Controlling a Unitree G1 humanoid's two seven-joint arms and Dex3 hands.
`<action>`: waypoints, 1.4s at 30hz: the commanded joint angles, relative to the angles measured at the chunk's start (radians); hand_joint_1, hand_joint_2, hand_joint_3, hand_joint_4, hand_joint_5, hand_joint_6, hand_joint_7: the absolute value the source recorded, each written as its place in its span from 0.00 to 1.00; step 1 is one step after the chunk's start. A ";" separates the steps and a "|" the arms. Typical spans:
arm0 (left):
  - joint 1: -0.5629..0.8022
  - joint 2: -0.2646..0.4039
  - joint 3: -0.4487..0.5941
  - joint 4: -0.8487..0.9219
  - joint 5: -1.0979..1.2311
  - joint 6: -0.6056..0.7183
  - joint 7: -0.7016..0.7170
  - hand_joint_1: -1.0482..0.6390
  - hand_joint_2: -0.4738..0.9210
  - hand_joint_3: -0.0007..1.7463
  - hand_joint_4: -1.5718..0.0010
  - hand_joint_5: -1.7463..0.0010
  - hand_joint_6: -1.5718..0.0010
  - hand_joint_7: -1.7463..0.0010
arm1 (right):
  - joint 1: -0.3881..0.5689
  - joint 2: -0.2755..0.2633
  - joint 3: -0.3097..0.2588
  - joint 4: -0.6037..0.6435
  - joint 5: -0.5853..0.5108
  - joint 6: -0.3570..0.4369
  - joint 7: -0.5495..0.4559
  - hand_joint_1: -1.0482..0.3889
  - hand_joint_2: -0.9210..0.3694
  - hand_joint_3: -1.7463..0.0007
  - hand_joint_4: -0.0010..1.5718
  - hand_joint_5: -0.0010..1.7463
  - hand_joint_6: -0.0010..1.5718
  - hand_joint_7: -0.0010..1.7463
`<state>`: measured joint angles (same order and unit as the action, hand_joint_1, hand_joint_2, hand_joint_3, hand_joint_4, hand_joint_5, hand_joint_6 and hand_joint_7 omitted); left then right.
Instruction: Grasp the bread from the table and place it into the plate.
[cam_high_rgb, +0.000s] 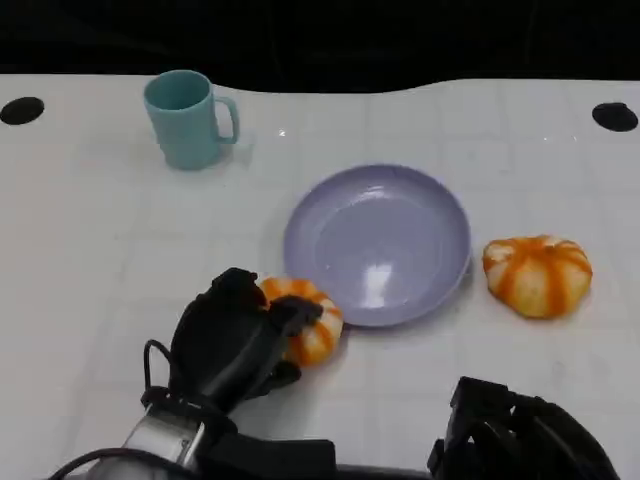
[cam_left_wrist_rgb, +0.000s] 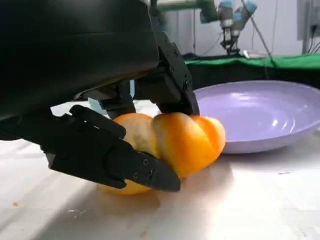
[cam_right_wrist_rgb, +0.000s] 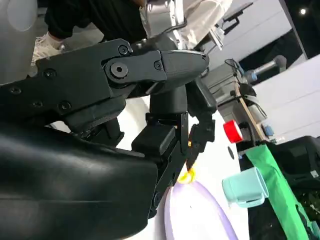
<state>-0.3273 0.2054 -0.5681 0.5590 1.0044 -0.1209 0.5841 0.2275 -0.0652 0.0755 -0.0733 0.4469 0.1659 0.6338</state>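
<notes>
While its black fingers (cam_left_wrist_rgb: 125, 167) curl around the near bread roll (cam_high_rgb: 305, 315), the left robot hand (cam_high_rgb: 235, 335) is closing on that roll from above and from the side, with the roll resting on the surface (cam_high_rgb: 100, 250). In the left wrist view one finger lies under the roll's front edge and others press on its top, so this robot hand is closing on the bread and the bread has not left the surface.

Two bread rolls show in all. Both are rounded, lobed like a small pumpkin, orange with paler stripes and a glossy skin. The near one lies just beside the rim of the single plate (cam_high_rgb: 300, 225), which sits directly beyond the left robot hand and a little toward the right one. The plate is round, shallow, pale lilac and smooth, with a shine on its inner face.

The second bread roll (cam_high_rgb: 538, 274) lies on the far side of the plate from the left robot hand, near the plate's rim but apart from it.

One teal cup (cam_high_rgb: 188, 118) with a handle stands upright, well beyond the left robot hand.

The right robot hand (cam_high_rgb: 510, 435) hangs low near the robot's body, touching nothing that I can see; its fingers are nearly closed.

The surface is white, flat and faintly gridded.
</notes>
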 joint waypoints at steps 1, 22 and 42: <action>-0.012 0.008 -0.022 0.086 0.004 -0.017 0.086 0.50 0.93 0.28 0.47 0.00 0.59 0.09 | 0.007 -0.013 -0.004 -0.018 0.004 0.006 -0.006 0.24 0.00 0.85 0.53 0.92 0.49 0.79; -0.087 0.005 -0.020 0.199 -0.056 -0.166 0.368 0.54 0.69 0.60 0.49 0.00 0.65 0.00 | 0.003 -0.013 -0.003 -0.011 0.004 0.001 0.003 0.24 0.00 0.84 0.53 0.92 0.48 0.79; -0.070 0.023 0.117 -0.336 -0.178 -0.059 -0.128 0.53 0.58 0.75 0.42 0.00 0.57 0.00 | -0.007 -0.004 0.003 0.007 0.004 -0.006 0.001 0.25 0.00 0.84 0.53 0.92 0.48 0.78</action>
<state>-0.3276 0.2413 -0.4657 0.1818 0.8559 -0.1609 0.4951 0.2265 -0.0638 0.0836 -0.0801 0.4461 0.1712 0.6273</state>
